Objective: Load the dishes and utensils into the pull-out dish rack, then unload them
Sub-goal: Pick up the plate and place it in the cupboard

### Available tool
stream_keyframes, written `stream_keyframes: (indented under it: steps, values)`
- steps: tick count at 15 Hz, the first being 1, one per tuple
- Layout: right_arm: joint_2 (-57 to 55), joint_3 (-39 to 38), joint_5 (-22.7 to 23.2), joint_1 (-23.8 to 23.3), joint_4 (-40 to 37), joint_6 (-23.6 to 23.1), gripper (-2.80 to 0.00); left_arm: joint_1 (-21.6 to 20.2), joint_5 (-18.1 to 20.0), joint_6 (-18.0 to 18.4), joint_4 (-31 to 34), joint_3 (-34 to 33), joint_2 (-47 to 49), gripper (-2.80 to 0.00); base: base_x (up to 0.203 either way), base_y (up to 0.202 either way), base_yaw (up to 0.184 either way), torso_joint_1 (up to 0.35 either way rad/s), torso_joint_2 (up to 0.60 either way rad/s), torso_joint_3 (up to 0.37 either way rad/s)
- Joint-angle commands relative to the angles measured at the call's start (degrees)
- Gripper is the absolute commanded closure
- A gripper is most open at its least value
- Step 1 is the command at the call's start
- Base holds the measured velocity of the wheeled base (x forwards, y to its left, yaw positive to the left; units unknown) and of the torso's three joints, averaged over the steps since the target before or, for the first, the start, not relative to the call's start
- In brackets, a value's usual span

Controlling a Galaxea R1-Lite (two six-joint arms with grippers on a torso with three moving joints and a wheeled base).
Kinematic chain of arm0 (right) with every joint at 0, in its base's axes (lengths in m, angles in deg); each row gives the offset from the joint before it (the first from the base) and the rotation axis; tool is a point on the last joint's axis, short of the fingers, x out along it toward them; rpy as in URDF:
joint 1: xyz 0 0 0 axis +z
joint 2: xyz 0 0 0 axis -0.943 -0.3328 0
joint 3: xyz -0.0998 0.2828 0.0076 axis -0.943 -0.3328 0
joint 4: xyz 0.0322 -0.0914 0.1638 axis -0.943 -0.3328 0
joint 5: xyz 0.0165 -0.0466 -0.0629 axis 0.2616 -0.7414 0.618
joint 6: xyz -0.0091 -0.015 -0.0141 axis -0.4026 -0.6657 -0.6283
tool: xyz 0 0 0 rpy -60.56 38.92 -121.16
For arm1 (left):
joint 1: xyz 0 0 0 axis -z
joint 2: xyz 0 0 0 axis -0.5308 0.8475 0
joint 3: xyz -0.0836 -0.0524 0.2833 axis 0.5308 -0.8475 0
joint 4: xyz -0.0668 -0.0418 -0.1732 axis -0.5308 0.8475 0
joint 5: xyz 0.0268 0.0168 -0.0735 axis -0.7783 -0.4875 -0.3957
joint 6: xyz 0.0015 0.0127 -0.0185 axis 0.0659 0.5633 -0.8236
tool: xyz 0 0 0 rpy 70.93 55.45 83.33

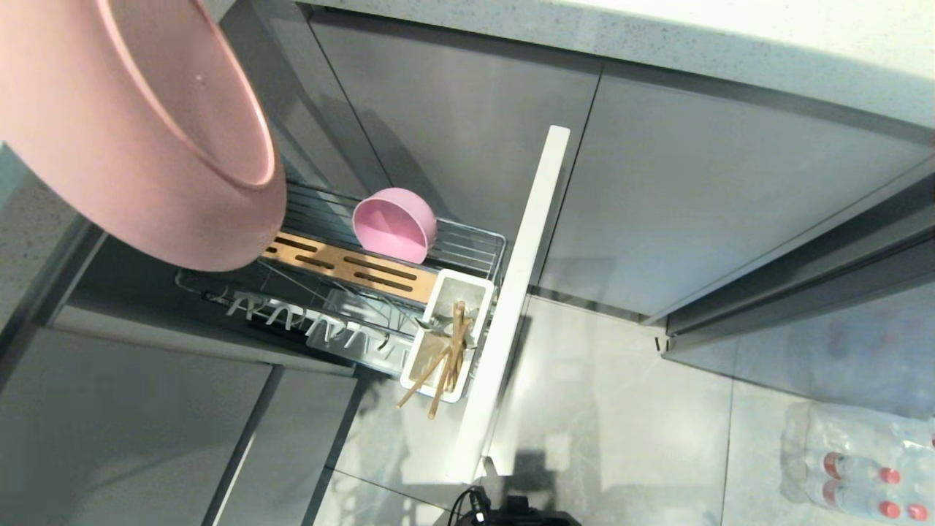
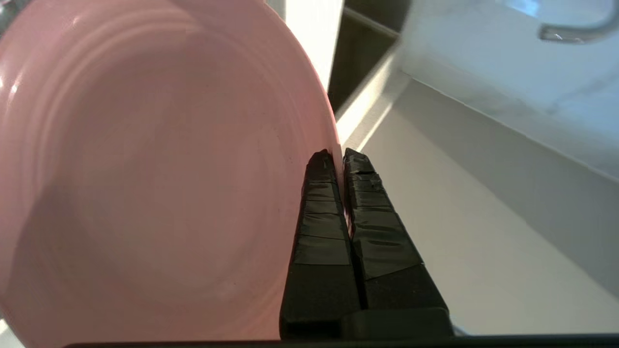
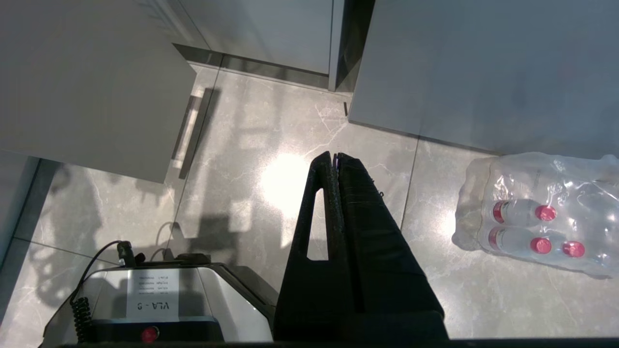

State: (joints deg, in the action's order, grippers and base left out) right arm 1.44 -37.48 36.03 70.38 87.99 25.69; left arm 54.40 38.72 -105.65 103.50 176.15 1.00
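Left gripper [image 2: 338,162] fingers clamp the pink plate [image 2: 159,169] rim; the dish rack [image 1: 467,252] lies below, beyond them. Right gripper [image 3: 334,157] closed, empty.

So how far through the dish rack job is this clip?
Can't tell loading from unloading. In the pull-out dish rack sit the pink bowl on its side and the chopsticks in the utensil cup. The left gripper pinches the pink plate by its rim, held up and away from the empty pronged tray. The right gripper hangs idle, shut.
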Motion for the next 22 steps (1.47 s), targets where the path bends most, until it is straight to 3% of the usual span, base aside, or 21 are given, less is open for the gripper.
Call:
stream_keyframes:
  steps: [1,3,9,11,16,22]
  values:
    - [-0.04,0.00,0.01,0.01,0.02,0.01,0.00,0.23,-0.03,-1.31,0.25,-0.50,1.46,0.00,0.000,0.000,0.000,0.000,0.00,0.000]
    - [-0.01,0.00,-0.01,0.01,0.01,0.02,0.00,2.07,-2.17,-2.26,0.28,-1.88,2.41,0.00,0.000,0.000,0.000,0.000,0.00,0.000]
    - [0.00,0.00,0.05,0.01,0.05,0.01,0.00,13.64,-28.74,-2.48,-0.09,-5.23,9.00,0.00,0.000,0.000,0.000,0.000,0.00,0.000]
    - [-0.08,0.00,0.04,0.01,0.05,0.03,0.00,14.20,-33.34,-3.36,0.00,-6.38,11.04,0.00,0.000,0.000,0.000,0.000,0.00,0.000]
    - [0.00,0.00,-0.04,0.01,-0.03,0.01,0.00,14.13,-38.40,-5.67,-1.60,-8.39,11.70,0.00,0.000,0.000,0.000,0.000,0.00,0.000]
    - [-0.08,0.00,0.03,0.01,0.03,0.02,0.00,13.95,-44.75,-6.88,-12.92,-17.92,10.95,0.00,0.000,0.000,0.000,0.000,0.00,0.000]
